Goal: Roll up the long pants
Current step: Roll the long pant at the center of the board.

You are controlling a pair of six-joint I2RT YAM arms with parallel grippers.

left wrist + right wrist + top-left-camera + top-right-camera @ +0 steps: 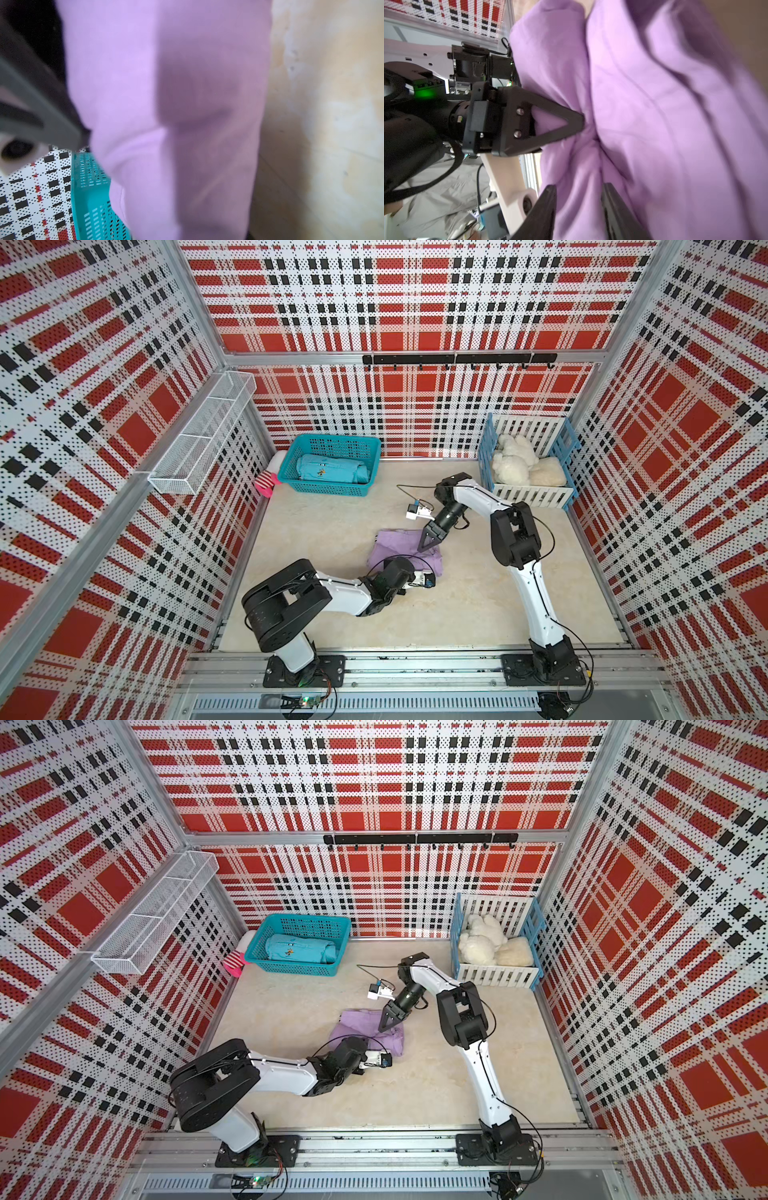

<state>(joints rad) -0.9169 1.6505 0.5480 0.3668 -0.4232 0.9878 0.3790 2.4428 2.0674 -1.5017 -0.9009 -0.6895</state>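
Observation:
The long pants (392, 543) (357, 1025) lie as a crumpled lilac bundle in the middle of the table. My left gripper (581, 122) is at the bundle's near edge, shut on a pinch of cloth with creases running out from its tip. In both top views its jaws are hidden under its wrist. In the left wrist view the blurred pants (166, 83) fill the middle and cover the jaws. My right gripper (424, 547) (383, 1028) (579, 187) reaches down onto the bundle's far right side. Its fingers (548, 207) stand apart, with a loose fold of the pants (654, 104) between them.
A teal basket (332, 488) (89, 197) at the back left holds a rolled teal garment (328, 468), and a pink striped sock (268, 483) lies beside it. A blue and white crate (528, 494) with plush toys stands at the back right. A wire shelf (199, 435) hangs on the left wall.

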